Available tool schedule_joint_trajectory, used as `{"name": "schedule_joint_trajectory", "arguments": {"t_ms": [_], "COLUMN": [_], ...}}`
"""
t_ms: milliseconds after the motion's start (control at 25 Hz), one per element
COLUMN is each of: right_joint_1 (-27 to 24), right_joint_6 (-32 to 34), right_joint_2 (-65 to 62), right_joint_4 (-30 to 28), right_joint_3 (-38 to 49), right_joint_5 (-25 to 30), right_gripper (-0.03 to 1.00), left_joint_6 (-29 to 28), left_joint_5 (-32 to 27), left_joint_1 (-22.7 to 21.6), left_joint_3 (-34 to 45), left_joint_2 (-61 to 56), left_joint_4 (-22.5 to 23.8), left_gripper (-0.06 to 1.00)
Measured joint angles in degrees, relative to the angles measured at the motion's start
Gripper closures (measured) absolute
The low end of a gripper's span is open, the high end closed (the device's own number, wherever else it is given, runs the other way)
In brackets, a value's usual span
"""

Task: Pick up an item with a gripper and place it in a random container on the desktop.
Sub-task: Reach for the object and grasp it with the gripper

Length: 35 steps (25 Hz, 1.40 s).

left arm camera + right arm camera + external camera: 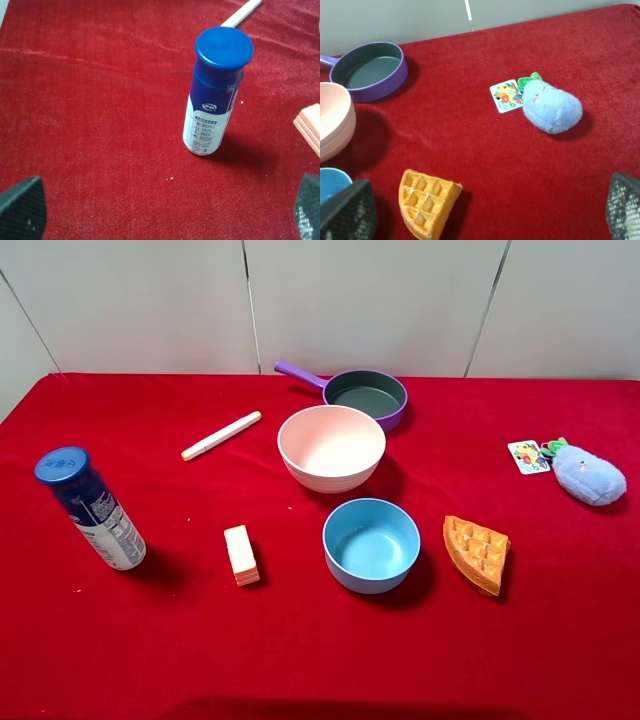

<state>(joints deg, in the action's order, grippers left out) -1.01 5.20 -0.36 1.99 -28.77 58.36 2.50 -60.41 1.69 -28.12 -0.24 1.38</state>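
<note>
The light-blue plush toy [589, 475] with green leaves and a colourful card tag [527, 456] lies on the red desktop [150, 640] at the far right. In the right wrist view the plush toy [551, 106] lies ahead of my open, empty right gripper [485, 212], well apart from it. The pale pink-cream bowl [331, 447] stands empty near the table's middle; its edge shows in the right wrist view [335, 120]. My left gripper [165, 215] is open and empty, over bare cloth. Neither arm shows in the exterior view.
A blue bowl [371, 544] stands in front of the pink bowl, a purple-handled pan [363, 395] behind it. An orange waffle wedge [477, 552] lies right of the blue bowl. A blue-capped bottle [90, 507], a marker [221, 435] and a pink block [241, 554] are on the left.
</note>
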Motion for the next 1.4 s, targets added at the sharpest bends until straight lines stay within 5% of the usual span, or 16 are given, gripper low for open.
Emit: {"name": "schedule_joint_trajectory", "arguments": {"t_ms": [1400], "right_joint_1": [0.0], "right_joint_6": [0.0], "right_joint_2": [7.11], "right_joint_4": [3.56], "right_joint_3": [-2.0], "right_joint_5": [0.87], "right_gripper": [0.28], "left_joint_6": [0.0], "left_joint_5": [0.0], "left_joint_1": [0.0], "left_joint_3": [0.0], "left_joint_2": [0.0], "left_joint_4": [0.0], "left_gripper": [-0.04]}}
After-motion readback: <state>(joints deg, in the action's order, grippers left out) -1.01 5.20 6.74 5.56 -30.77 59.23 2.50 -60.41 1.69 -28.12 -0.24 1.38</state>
